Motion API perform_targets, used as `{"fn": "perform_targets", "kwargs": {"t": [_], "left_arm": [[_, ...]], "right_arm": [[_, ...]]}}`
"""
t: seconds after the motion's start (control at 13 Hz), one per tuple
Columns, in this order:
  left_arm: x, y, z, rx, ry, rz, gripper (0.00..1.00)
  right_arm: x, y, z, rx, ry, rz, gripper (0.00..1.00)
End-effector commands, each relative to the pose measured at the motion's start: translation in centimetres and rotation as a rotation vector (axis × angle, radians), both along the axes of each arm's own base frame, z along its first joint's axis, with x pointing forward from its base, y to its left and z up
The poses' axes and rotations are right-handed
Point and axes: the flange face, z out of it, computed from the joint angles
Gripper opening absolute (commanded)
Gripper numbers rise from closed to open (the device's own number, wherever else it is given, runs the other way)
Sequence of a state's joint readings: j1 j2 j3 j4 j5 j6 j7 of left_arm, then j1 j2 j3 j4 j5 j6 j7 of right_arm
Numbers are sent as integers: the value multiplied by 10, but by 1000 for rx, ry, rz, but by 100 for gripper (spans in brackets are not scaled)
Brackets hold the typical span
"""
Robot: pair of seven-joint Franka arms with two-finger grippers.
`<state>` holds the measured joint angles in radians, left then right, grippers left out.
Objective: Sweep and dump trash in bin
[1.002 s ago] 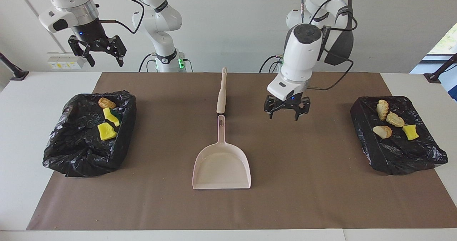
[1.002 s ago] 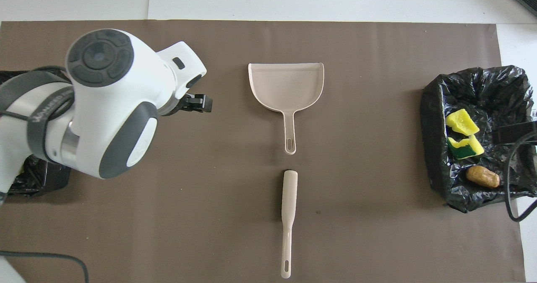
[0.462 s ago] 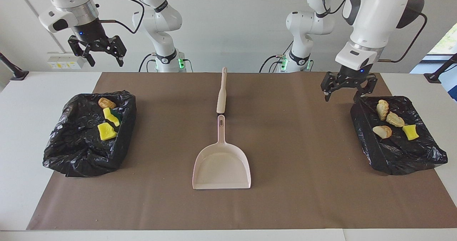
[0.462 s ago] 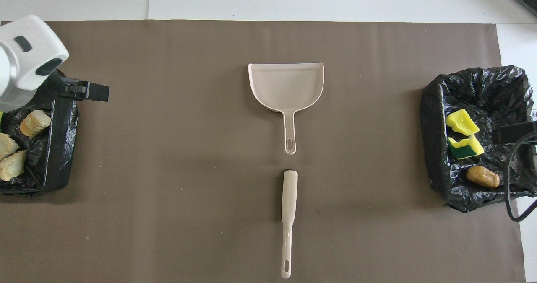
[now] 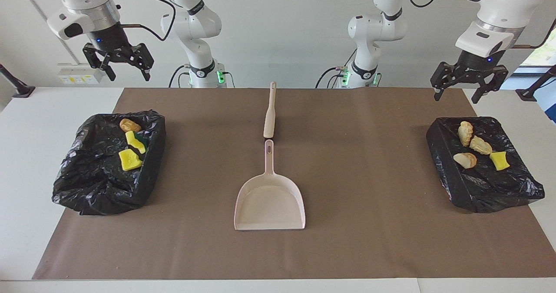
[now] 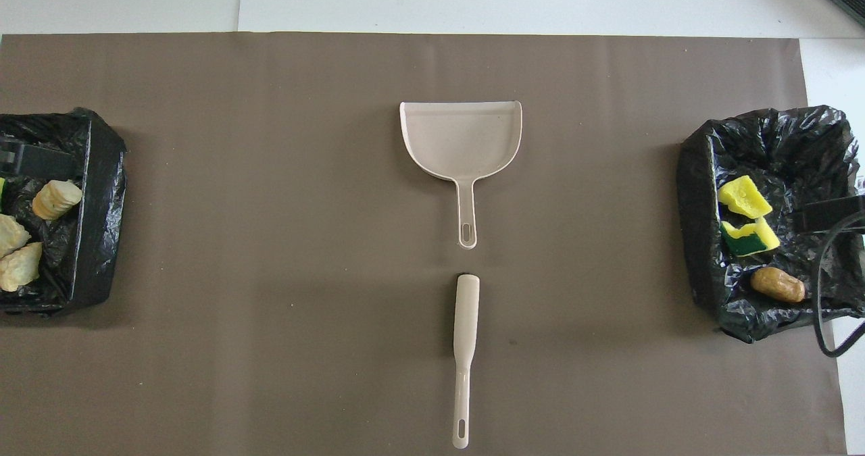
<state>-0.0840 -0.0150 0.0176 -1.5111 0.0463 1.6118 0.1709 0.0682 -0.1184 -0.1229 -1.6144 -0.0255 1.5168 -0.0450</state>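
Lying in two black-lined bins, the trash is split between the ends of the table. Three scraps [image 5: 131, 144], an orange-brown lump and two yellow sponge bits, one with green backing, are held in the bin at the right arm's end [image 5: 87, 184]. Three tan foam chunks and one yellow bit, four scraps [image 5: 477, 149] in all, are seen in the bin at the left arm's end [image 5: 469, 193]. Both bins are set on a brown mat [image 5: 369, 223] spread over the white table [image 5: 26, 154].

At the middle of the mat a cream dustpan [image 5: 269, 204] is laid flat, its handle pointed toward the robots. A cream brush handle [image 5: 269, 110] is placed just beside the tip of that handle, nearer to the robots, the two in one line and not quite touching.

The left gripper [image 5: 468, 88] is raised in the air over its own bin, its fingers spread apart with nothing between them. The right gripper [image 5: 118, 64] is held high above the bin at its own end, fingers likewise spread and nothing gripped.
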Motion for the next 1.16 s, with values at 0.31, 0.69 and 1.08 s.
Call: {"fn": "perform_targets", "kwargs": {"t": [0.31,0.69,1.08], "left_arm": [[-29,14,18,-46,36,49,100],[-28,35,20,-42,25,75,100],[-27,32,18,-37,28,69,100]], "right_arm": [[-1,0,2,-5,-8,-8,100],[-1,-1,2,-5,-8,-11,100],[-1,0,2,-5,-8,-9,100]]}}
